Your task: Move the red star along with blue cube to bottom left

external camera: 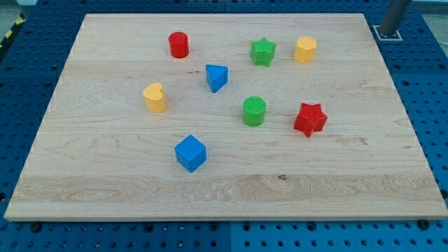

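Nearest us, the blue cube (190, 153) sits low and left of centre on the wooden board (336, 189). The red star (310, 119) lies well apart, toward the view's right, beside the green cylinder (254, 111). Our tip is in view at the top right, low down and holding nothing.

One high, oblique view down over the whole wooden board (231, 189) from its near edge.

A pale wooden board (231, 189) with visible grain is laid on a blue perforated surface (430, 63), which is seen on every side of it. Our dark grey tip is over a pale square outline at the view's top right, and the scene is evenly lit.
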